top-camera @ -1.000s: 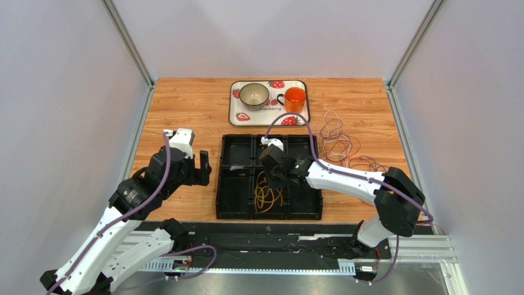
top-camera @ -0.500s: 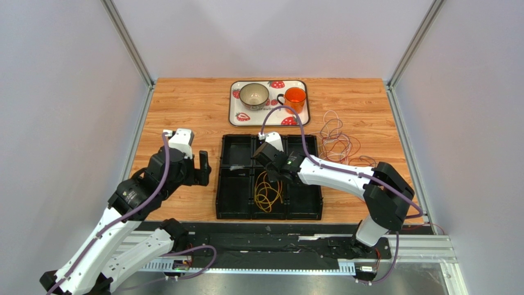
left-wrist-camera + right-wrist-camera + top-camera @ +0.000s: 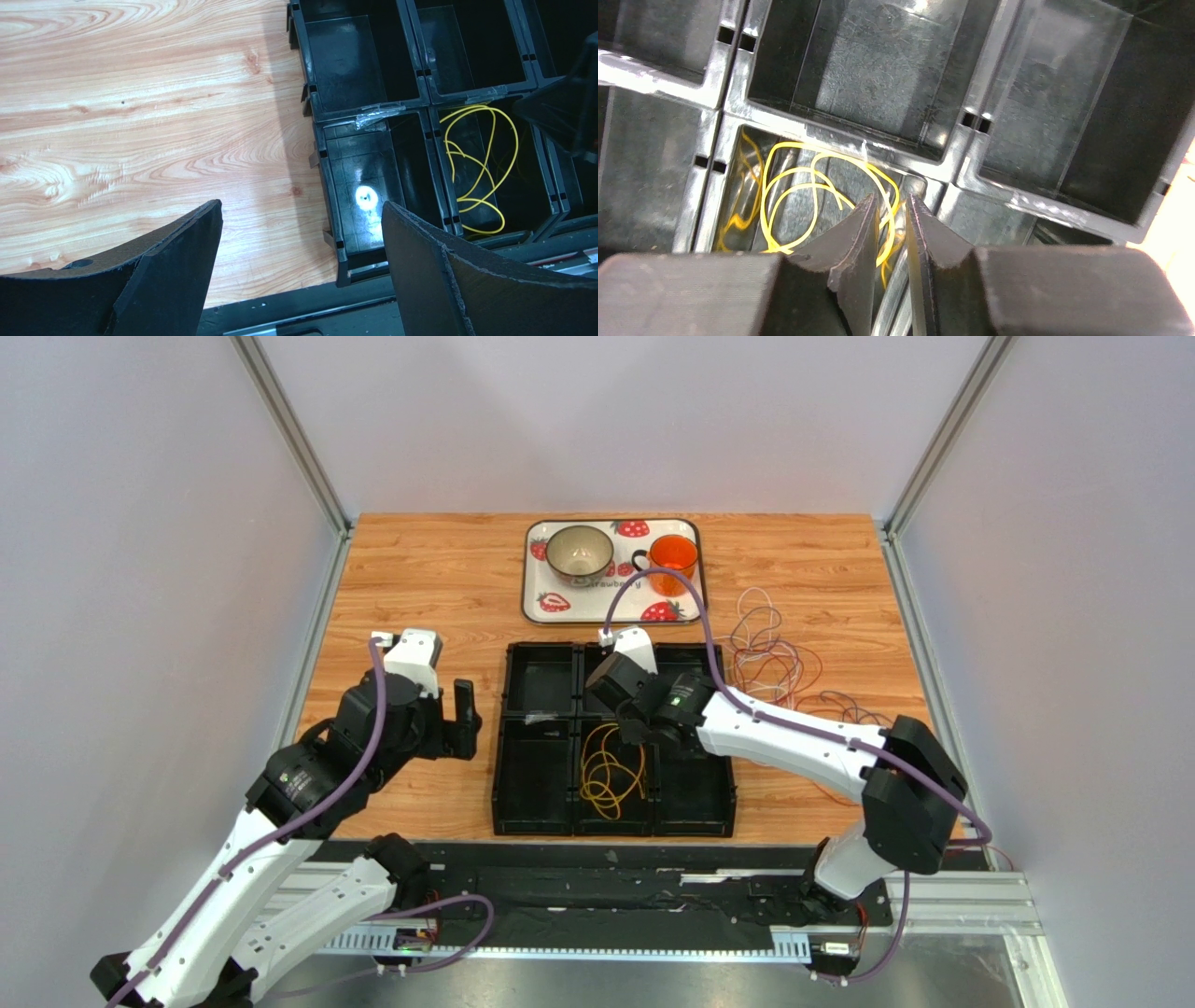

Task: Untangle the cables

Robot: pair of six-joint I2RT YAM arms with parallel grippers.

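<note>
A yellow cable [image 3: 612, 773] lies in loose loops in the front middle compartment of the black divided bin [image 3: 535, 756]. It also shows in the left wrist view [image 3: 484, 168] and the right wrist view [image 3: 801, 189]. My right gripper [image 3: 634, 732] hovers just above that compartment. Its jaws [image 3: 891, 203] stand a narrow gap apart with nothing between them, and the cable lies below. The remaining thin cables [image 3: 772, 661], reddish and pale, lie tangled on the table right of the bin. My left gripper [image 3: 463, 721] is wide open and empty [image 3: 302, 204] left of the bin.
A strawberry-patterned tray [image 3: 613, 602] at the back holds a bowl [image 3: 579, 550] and an orange cup [image 3: 675, 557]. The bin's other compartments [image 3: 344, 56] look empty. Grey walls close in both sides. Bare wood [image 3: 140, 126] lies left of the bin.
My right gripper has drawn back and up from the yellow cable, which stays in the compartment. The left arm has not moved.
</note>
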